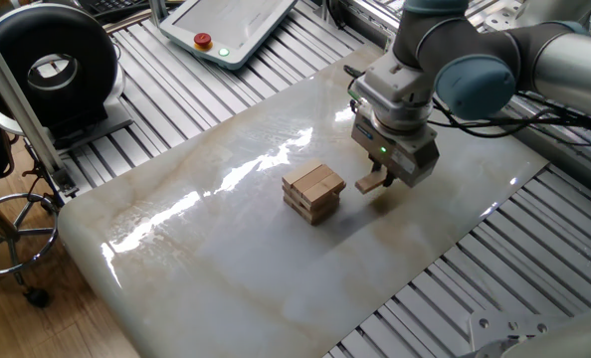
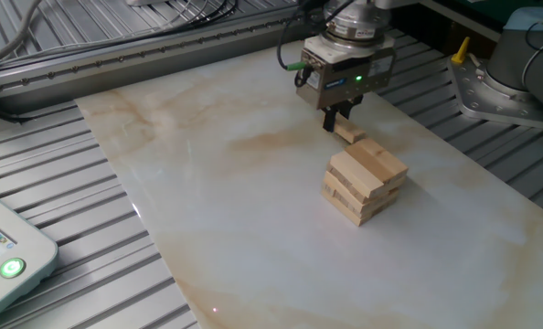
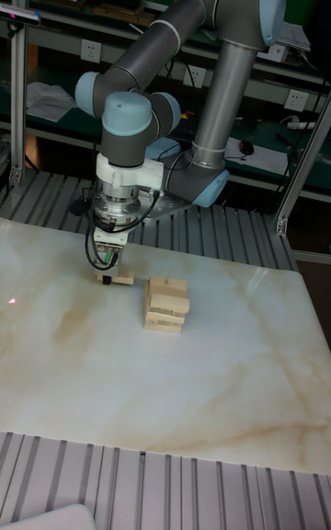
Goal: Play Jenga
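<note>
The Jenga tower [image 1: 312, 191] is a low stack of tan wooden blocks in crosswise layers, standing near the middle of the marble slab [image 1: 216, 268]. It also appears as the tower [image 2: 365, 181] and the tower [image 3: 165, 303]. My gripper [image 1: 379, 177] is just beside it, pointing down and shut on the end of a slim loose block [image 1: 372, 184]. That block [image 2: 350, 133] lies flat and low, apart from the tower. In the tall fixed view the gripper [image 3: 110, 273] holds the block [image 3: 119, 280] left of the stack. Whether the block touches the slab I cannot tell.
A teach pendant [image 1: 226, 30] with a red button lies at the back on the slatted metal frame. A black round device [image 1: 52, 65] and a stool [image 1: 7, 219] stand to the left. Another grey robot base [image 2: 518, 73] sits at the right.
</note>
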Controlling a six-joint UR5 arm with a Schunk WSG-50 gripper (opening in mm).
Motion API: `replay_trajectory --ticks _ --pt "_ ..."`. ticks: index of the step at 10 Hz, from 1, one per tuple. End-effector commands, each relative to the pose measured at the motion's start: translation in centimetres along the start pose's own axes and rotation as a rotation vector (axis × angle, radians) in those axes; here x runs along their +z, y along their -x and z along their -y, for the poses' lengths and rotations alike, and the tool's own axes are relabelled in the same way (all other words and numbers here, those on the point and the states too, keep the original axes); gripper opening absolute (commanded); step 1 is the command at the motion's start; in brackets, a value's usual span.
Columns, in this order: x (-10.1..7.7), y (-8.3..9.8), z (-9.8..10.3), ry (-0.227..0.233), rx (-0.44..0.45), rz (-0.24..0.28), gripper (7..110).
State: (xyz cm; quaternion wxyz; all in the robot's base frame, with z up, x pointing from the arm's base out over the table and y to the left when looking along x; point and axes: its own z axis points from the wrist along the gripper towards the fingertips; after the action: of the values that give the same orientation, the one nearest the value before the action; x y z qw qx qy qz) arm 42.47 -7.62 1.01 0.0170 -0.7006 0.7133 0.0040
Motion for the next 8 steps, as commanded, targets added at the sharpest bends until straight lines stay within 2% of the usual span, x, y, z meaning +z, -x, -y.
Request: replay_trajectory --ticks 1,3,6,8 --pt "0.4 -1.1 1.6 -0.014 -0.012 0.006 7" --pt "-0.2 -1.8 3.2 -0.011 -0.013 -0.011 7" --pt "-2.7 -2.0 5.3 0.002 -0.005 -0.019 7" --pt "-3.6 -1.9 6.6 -0.001 0.003 -0.025 7"
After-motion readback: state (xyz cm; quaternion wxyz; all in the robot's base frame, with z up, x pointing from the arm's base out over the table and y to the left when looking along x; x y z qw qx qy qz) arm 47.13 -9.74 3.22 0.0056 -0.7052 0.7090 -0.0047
